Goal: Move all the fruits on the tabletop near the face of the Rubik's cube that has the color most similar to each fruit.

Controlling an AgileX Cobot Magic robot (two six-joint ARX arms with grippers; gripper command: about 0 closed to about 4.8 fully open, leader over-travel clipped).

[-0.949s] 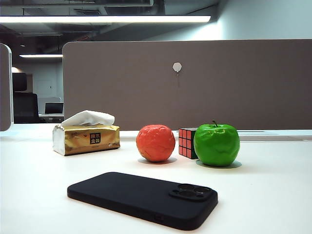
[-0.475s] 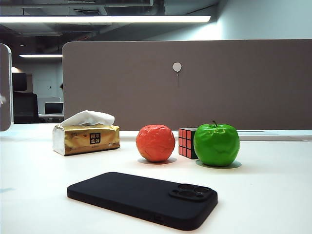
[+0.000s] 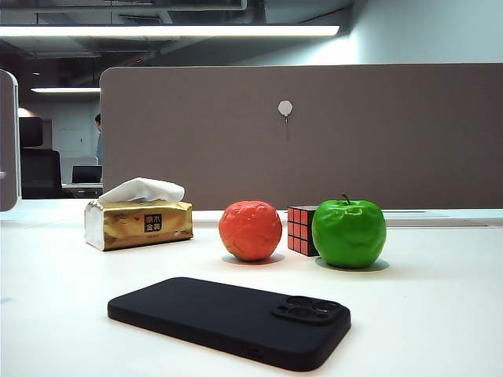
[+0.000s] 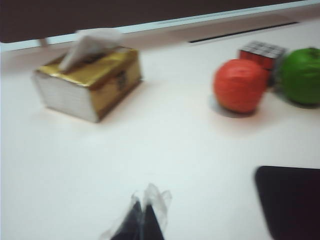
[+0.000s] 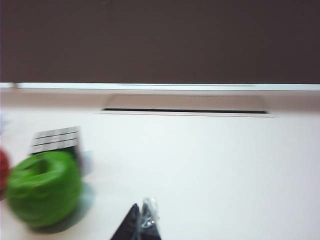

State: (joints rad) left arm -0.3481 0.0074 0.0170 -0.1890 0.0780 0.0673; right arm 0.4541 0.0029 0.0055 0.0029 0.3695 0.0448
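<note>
Fingers: left gripper (image 4: 145, 220) apparently closed, blurred | right gripper (image 5: 140, 225) closed, above tabletop (image 5: 225, 175)

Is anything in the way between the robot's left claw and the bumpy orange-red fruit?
Nothing visible: in the left wrist view only bare white tabletop lies between the shut left gripper and the bumpy orange-red fruit; the black phone lies aside.

The left claw (image 4: 145, 212) and the right claw (image 5: 142, 220) both hang closed above the table, holding nothing.
</note>
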